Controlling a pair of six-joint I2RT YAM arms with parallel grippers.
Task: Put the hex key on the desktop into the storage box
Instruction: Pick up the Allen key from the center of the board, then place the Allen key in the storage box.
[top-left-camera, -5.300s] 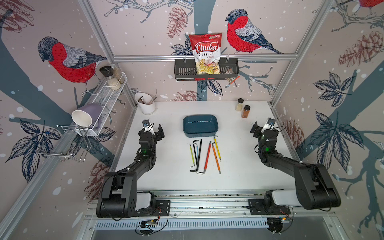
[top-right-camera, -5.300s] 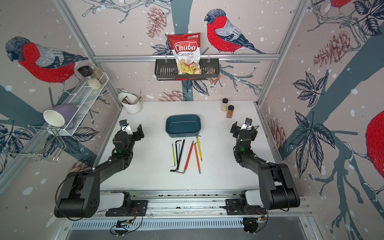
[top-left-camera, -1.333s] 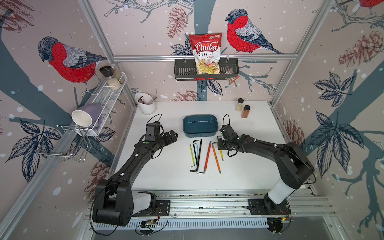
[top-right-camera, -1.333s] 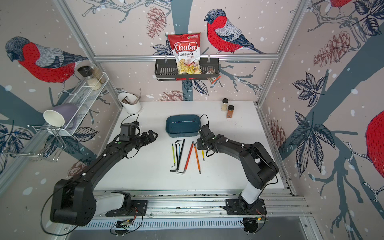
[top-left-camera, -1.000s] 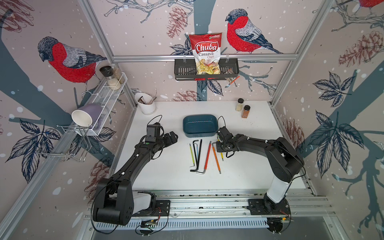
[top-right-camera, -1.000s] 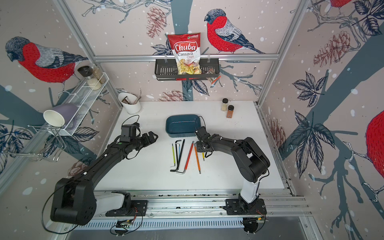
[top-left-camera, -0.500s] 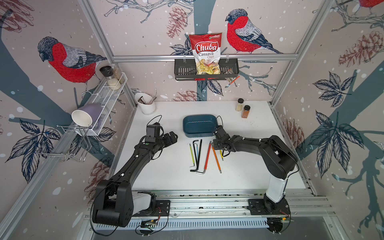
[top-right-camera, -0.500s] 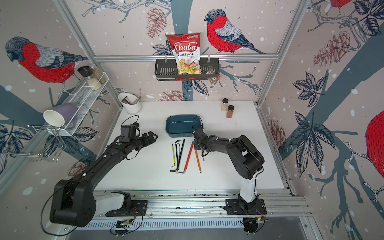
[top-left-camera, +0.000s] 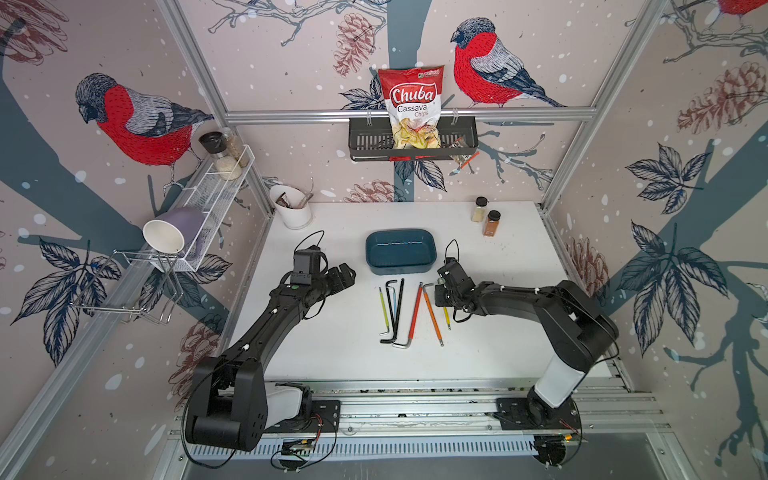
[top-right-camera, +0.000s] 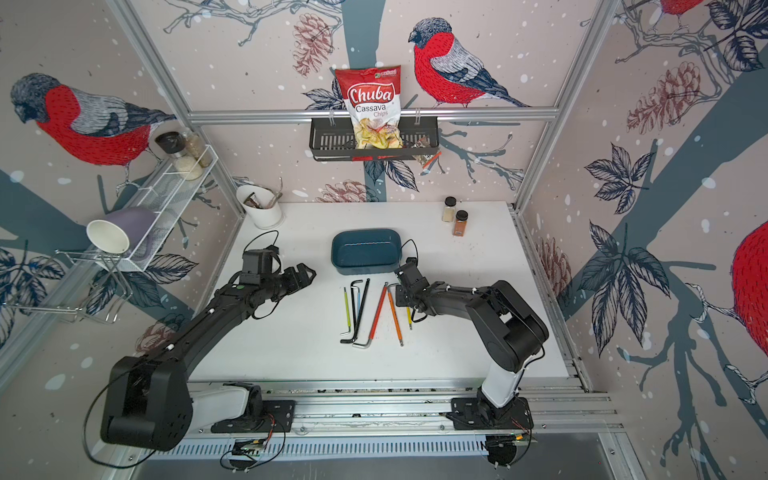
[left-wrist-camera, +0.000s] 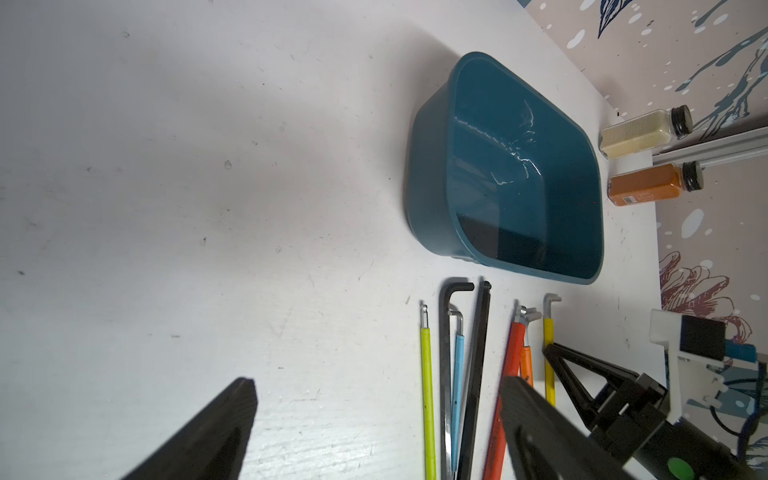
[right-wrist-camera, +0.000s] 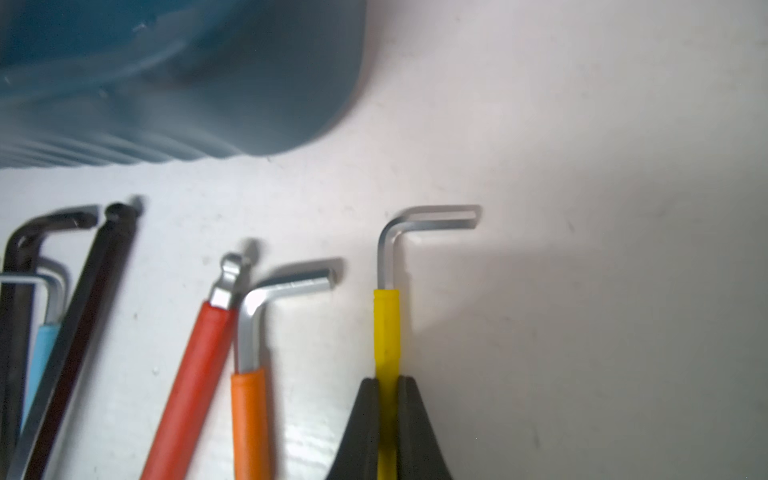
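In both top views, a flat white desktop (top-left-camera: 332, 357) holds a shallow dark teal plastic storage box (top-left-camera: 401, 269), empty, with a row of coloured and black hex keys (top-left-camera: 390, 311) lying just in front of it, shafts pointing toward the robot. The right gripper (top-left-camera: 441, 296) reaches low over the end of the row on its own side, the key it can take without disturbing the others. The left gripper (top-left-camera: 347, 274) hovers apart from the row, out of the way. In the left wrist view, the left gripper's two black fingers (left-wrist-camera: 208, 432) stand wide apart on nothing. In the right wrist view, the right gripper's jaws are pressed together on a yellow-sleeved steel hex key (right-wrist-camera: 386, 328), pinching the plastic sleeve below the bent steel end, presumably because the sleeve grips better than bare metal. The key seems to rest on the desktop, near the box but outside it, though this blurred close view cannot confirm it touches.
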